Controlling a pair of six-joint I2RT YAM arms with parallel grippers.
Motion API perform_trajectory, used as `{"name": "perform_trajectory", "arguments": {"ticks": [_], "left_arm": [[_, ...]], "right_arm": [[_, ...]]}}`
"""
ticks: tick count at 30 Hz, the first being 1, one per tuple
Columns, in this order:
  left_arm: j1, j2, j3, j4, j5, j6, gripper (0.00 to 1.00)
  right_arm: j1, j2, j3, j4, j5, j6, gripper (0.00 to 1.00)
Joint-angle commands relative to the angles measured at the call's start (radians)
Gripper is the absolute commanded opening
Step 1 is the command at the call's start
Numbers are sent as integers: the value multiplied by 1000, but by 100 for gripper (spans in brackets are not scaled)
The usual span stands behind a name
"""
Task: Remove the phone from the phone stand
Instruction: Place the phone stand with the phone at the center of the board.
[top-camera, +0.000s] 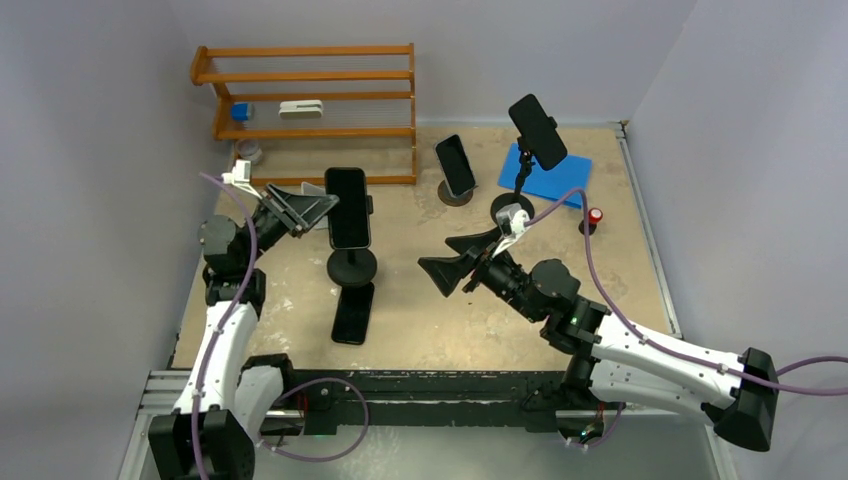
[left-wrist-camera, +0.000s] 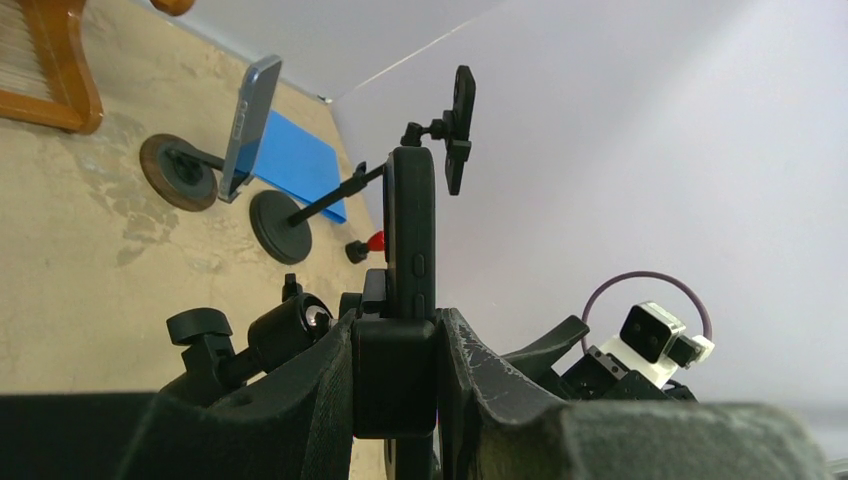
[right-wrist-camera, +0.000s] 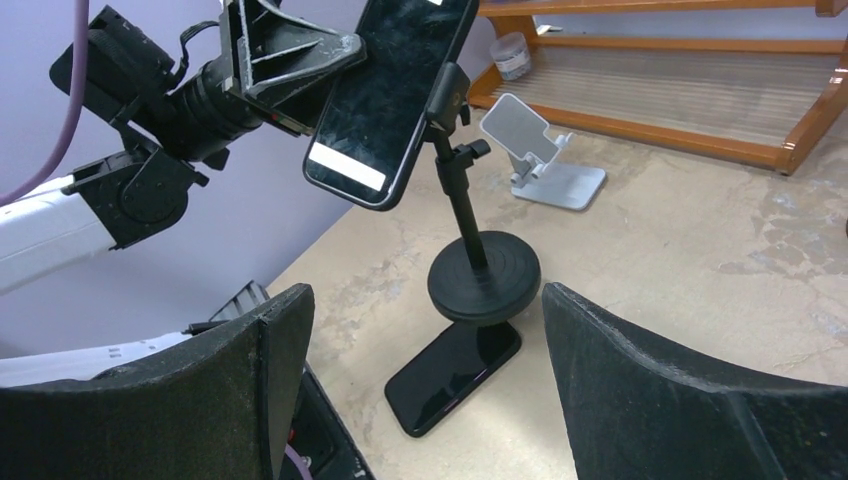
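Spare phone (top-camera: 353, 313) flat on table (top-camera: 430, 320), just before stand base. Above it, phone (top-camera: 348, 207) sits clamped in black phone stand (top-camera: 352, 266). My left claw (top-camera: 322, 205) narrow, pinching phone. My right claw (top-camera: 437, 257) gapes wide, holds nothing, faces stand from right. Farther back: tilted phone (top-camera: 456, 165), blue pad (top-camera: 545, 175), wooden rack (top-camera: 310, 100)

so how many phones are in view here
4 phones: one in the near stand, clamped by the left gripper; one flat beside that stand's base; one on the low round stand; one on the tall stand by the blue pad. None obviously hidden.
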Motion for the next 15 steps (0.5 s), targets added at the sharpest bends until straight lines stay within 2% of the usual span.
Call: {"name": "perform_trajectory", "arguments": {"ticks": [1,8,15], "left_arm": [[-75,-1,26,184,-88,-12,0],[-167,39,17,210,-132,-5,0],[-263,69,27,236,-180,11,0]], "right_arm": [[7,8,40,54,42,1,86],[7,62,30,98,-12,138,89],[-7,147,97,114,-55,255,93]]}}
